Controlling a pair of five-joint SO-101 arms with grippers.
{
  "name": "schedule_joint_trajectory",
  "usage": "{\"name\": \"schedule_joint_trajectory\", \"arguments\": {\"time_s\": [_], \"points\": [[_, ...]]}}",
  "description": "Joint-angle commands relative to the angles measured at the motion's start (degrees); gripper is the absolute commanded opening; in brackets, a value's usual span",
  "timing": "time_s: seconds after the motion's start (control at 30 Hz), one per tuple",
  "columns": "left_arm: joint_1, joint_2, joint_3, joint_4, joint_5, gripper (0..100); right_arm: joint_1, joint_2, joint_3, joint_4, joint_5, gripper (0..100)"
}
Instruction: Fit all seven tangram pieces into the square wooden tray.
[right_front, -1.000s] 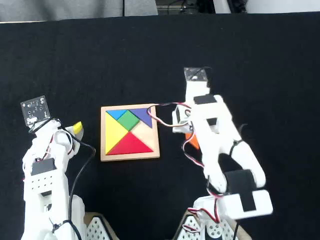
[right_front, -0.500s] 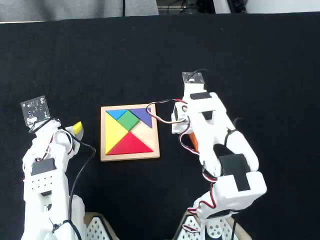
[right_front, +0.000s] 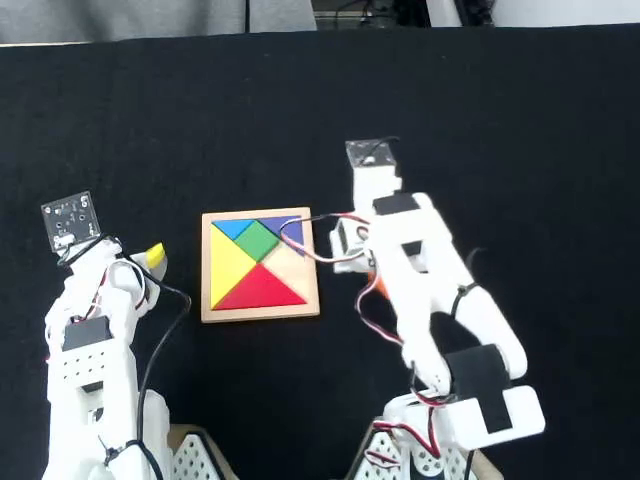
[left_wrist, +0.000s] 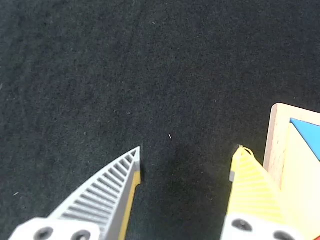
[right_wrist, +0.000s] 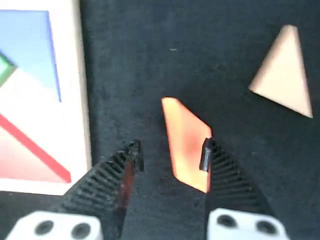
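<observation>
Straddling the orange piece (right_wrist: 187, 145), the right gripper (right_wrist: 171, 149) is held open just right of the wooden tray (right_front: 260, 313).
The left gripper (left_wrist: 187, 155) is spread open left of the tray, where five pieces (right_front: 262, 288) are seated.

A black counter (right_front: 520, 110) is seen across the frame. The square wooden tray (right_front: 260, 314) is laid on it, left of centre. An orange piece (right_wrist: 187, 145) and a pale triangle (right_wrist: 282, 75) are laid beside the tray, apart from each other.
</observation>
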Motion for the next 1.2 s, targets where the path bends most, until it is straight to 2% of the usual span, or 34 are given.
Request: {"name": "schedule_joint_trajectory", "arguments": {"time_s": [0.0, 0.2, 0.53, 1.0, 1.17], "points": [[-0.1, -0.9, -0.4, -0.9, 0.1, 29, -1.1, -3.3, -0.4, -0.7, 0.7, 19.5], [-0.1, -0.9, -0.4, -0.9, 0.1, 29, 5.7, -2.7, -3.5, 1.8, 2.0, 19.5], [-0.1, -0.9, -0.4, -0.9, 0.1, 29, -0.9, 3.5, -2.9, -0.6, -1.2, 19.8], [-0.1, -0.9, -0.4, -0.9, 0.1, 29, 1.5, 10.2, -6.6, -0.2, -1.0, 19.0], [-0.1, -0.9, -0.4, -0.9, 0.1, 29, 1.7, 10.3, -6.5, -0.5, -1.0, 10.9]]}}
